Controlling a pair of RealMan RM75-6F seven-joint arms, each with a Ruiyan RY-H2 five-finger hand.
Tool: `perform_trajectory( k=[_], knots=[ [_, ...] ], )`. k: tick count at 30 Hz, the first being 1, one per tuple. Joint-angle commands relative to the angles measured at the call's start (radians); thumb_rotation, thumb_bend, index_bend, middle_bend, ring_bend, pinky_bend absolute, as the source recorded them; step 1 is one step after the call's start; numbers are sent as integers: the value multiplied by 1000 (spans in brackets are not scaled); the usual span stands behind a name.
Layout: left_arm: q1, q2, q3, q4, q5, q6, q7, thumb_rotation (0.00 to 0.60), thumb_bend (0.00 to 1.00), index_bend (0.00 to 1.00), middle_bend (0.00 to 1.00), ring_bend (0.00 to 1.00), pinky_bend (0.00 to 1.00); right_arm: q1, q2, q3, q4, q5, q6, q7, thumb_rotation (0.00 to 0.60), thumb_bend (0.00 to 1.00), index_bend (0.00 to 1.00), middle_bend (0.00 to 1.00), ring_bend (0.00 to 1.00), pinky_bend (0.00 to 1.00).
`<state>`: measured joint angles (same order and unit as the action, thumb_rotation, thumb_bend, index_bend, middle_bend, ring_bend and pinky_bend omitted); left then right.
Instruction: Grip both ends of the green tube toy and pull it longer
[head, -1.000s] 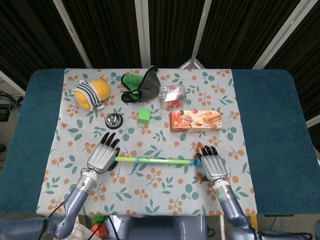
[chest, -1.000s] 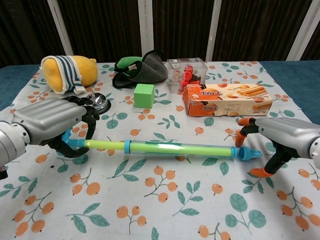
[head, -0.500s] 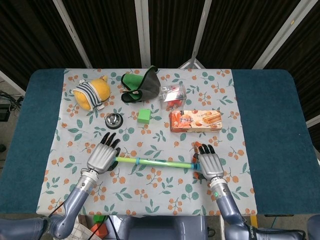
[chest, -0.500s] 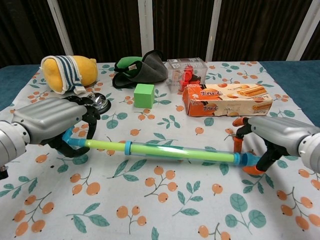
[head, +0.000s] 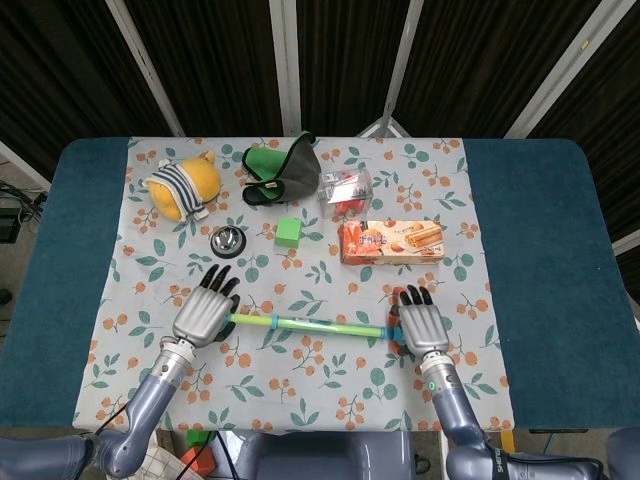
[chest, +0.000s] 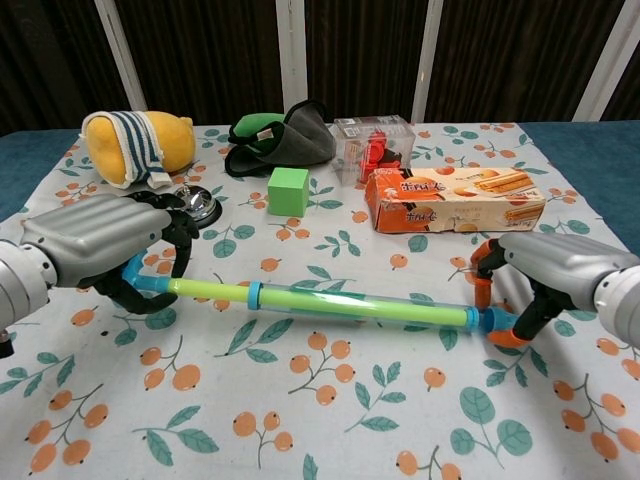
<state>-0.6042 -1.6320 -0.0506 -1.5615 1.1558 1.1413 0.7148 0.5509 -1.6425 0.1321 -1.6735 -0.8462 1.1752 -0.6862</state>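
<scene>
The green tube toy (head: 310, 324) (chest: 330, 302) lies across the near part of the floral cloth, with a blue cap at each end and a blue ring near its left third. My left hand (head: 203, 315) (chest: 100, 245) curls its dark fingers around the tube's left blue end. My right hand (head: 423, 325) (chest: 555, 262) has its orange-tipped fingers closed on the right blue end, which sits slightly lower and nearer than the left. Both tube tips are partly hidden by the fingers.
Behind the tube stand a biscuit box (head: 390, 241), a green cube (head: 289, 232), a metal bell (head: 228, 240), a clear box with red pieces (head: 345, 187), a green-grey pouch (head: 282, 170) and a striped yellow plush (head: 183, 186). Blue table edge flanks the cloth.
My right hand has shifted slightly inward and farther away and tightened its fingers on the right end. The tube's right end swung toward me. The left hand has stayed put.
</scene>
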Motion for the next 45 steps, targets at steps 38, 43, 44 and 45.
perform_trajectory(
  k=[38, 43, 44, 45],
  knots=[
    [45, 63, 27, -63, 12, 36, -10, 600, 543, 602, 172, 0, 0, -49, 169, -15, -43, -5, 57, 35, 600, 307, 728, 242, 0, 0],
    [56, 77, 31, -59, 10, 39, -26, 600, 543, 602, 171, 0, 0, -93, 192, -40, -88, 0, 126, 21, 600, 308, 733, 244, 0, 0],
    [58, 80, 32, -59, 11, 39, -28, 600, 543, 602, 171, 0, 0, -77, 182, -19, -57, 22, 103, 19, 600, 308, 733, 244, 0, 0],
    [60, 85, 34, -58, 11, 38, -32, 600, 543, 602, 171, 0, 0, -63, 180, -3, -39, 36, 83, 19, 600, 307, 733, 244, 0, 0]
  ],
)
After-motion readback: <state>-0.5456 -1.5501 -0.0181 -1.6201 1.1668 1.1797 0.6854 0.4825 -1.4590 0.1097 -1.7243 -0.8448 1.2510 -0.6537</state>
